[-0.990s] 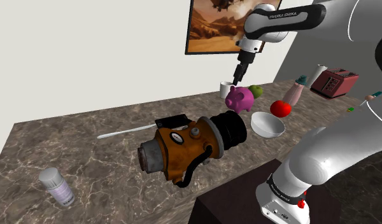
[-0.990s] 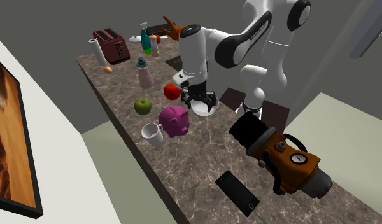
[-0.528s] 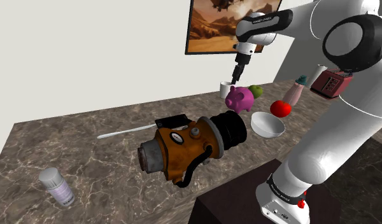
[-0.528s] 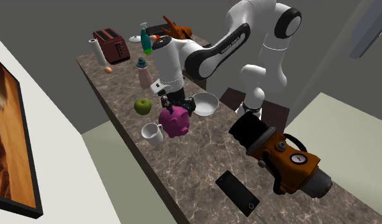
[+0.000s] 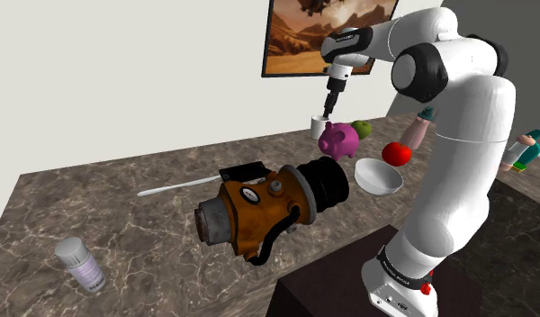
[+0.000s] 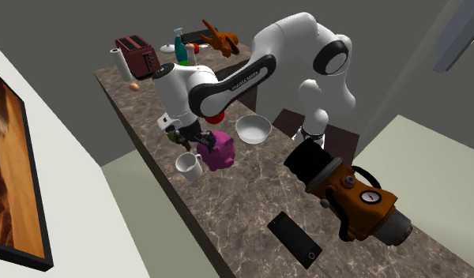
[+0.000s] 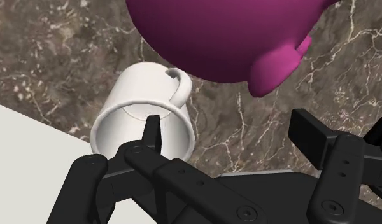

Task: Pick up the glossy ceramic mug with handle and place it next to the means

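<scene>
While the glossy white mug [image 5: 319,127] with a handle is standing upright on the dark marbled counter [image 5: 151,225] close by the pale wall [image 5: 124,81], the black two-finger gripper [image 5: 328,113] is hovering just above it. Its jaws are spread wide, one finger [image 7: 151,130] over the mug's mouth and the other outside its wall. Just right of the mug in the shoulder view, a magenta piggy bank [image 5: 338,140] is sitting, then a white bowl [image 5: 378,176].

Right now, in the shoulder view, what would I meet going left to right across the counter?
small capped bottle → thin white stick → white mug → green apple → red fruit
</scene>
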`<state>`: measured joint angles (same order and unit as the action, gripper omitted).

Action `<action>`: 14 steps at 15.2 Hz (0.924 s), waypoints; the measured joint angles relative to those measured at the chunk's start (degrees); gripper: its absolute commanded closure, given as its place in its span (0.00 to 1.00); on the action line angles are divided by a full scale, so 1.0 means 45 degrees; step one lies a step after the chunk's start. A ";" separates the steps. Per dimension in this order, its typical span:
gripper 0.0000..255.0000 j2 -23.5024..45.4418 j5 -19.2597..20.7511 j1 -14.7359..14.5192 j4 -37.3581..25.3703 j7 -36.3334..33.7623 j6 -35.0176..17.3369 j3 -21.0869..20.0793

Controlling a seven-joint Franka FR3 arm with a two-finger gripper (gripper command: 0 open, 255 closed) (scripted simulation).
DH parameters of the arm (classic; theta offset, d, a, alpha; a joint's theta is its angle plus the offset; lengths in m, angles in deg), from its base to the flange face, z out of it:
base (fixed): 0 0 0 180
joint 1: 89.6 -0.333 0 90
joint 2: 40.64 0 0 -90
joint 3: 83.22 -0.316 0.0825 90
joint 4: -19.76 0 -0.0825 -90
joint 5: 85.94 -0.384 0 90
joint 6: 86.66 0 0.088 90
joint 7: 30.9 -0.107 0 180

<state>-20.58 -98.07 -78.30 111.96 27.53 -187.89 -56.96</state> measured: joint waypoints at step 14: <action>0.00 0.5754 -0.1374 0.2345 -0.6778 0.1343 0.1639 -0.0694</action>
<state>5.32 -104.25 -67.75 81.46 33.58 -180.52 -60.08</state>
